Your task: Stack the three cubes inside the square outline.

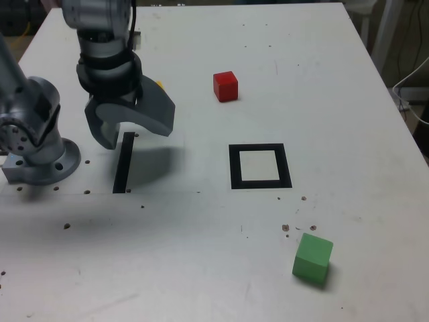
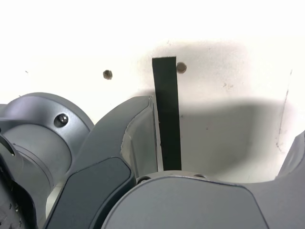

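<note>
Exterior view: square outline (image 1: 260, 166) mid-table, nothing inside. Red cube (image 1: 226, 86) farther back, slightly left; green cube (image 1: 313, 258) near, right of the outline. Yellow cube (image 1: 159, 85) just peeking out behind the gripper (image 1: 129, 126) (mostly hidden). Jaws spread wide, gripping nothing, above black tape strip (image 2: 167, 112) at left.

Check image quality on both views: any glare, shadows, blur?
Exterior view: even light, soft shadow under the gripper on the table; red cube and green cube sharp. Wrist view: the table's far part blown out white, a shadow around the tape strip, near jaws slightly soft.
</note>
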`<state>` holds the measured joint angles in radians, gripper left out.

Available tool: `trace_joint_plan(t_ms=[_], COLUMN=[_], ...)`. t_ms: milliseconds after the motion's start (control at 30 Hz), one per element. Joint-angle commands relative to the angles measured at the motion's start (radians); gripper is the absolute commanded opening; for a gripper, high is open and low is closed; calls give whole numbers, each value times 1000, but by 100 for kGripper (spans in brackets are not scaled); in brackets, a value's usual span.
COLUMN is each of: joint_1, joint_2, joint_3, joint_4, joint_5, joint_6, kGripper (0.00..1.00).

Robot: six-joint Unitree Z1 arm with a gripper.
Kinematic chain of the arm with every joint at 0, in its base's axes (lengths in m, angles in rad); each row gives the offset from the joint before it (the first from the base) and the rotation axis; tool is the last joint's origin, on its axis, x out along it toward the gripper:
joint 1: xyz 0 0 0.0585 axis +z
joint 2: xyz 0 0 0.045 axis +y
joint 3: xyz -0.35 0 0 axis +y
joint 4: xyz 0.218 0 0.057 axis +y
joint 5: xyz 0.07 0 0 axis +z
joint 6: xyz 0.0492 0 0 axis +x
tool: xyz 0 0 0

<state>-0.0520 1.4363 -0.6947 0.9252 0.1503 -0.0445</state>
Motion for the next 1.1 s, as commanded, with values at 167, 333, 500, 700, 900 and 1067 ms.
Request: trace_joint_plan(t_ms=[167, 333, 500, 700, 900, 1067], joint_1=[1, 1, 15, 101, 192, 263], joint_2=[-16, -13, 6, 34, 87, 157], joint_3=[-26, -37, -87, -201, -347, -467], joint_4=[58, 71, 89, 146, 240, 287], joint_5=[-33, -54, -68, -63, -67, -68], joint_6=[0, -17, -18, 44, 109, 165], kGripper=[99, 100, 100, 100, 99, 100])
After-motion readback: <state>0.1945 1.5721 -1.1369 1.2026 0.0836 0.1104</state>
